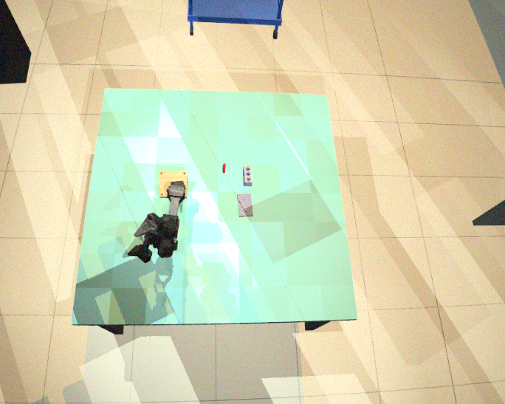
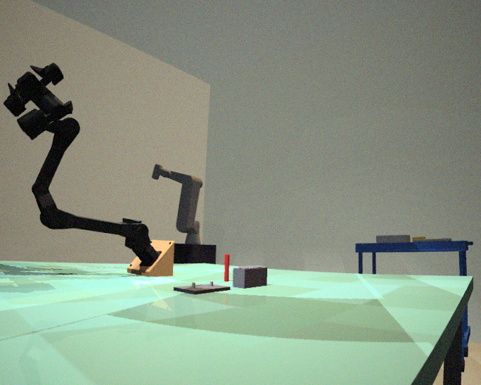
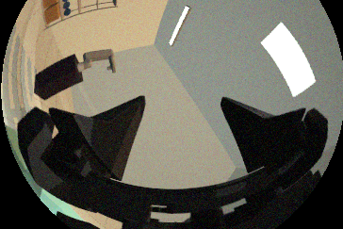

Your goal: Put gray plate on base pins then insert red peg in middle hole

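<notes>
Open Pincer Is Hanging High Above the Table, Away From the Gray Parts

The black pincer (image 1: 132,245) (image 2: 20,75) (image 3: 185,101) is standing wide, its wedge-shaped fingers tapering to points and holding nothing. It is hanging well above the green table (image 1: 289,287) (image 2: 283,360), its fingertips tilting upward. Patches of light and shade are crossing the smooth tabletop.

Below the pincer and well apart from it, the gray plate (image 1: 247,182) (image 2: 249,277) is resting as a thick, oblong block, showing three round holes in a row along its top. It is sitting near the base (image 1: 241,199) (image 2: 201,289), not on it. That base, also far below the pincer, is lying flat as a thin, dark gray slab, with two short pins rising from it. The slim, smooth red peg (image 1: 224,168) (image 2: 226,267) is standing upright near the plate, likewise well apart from the pincer.

Also lower than the pincer, the tan, wedge-shaped mount (image 1: 162,176) (image 2: 167,258) is supporting the arm, its sloping face showing small dark dots at the corners.
</notes>
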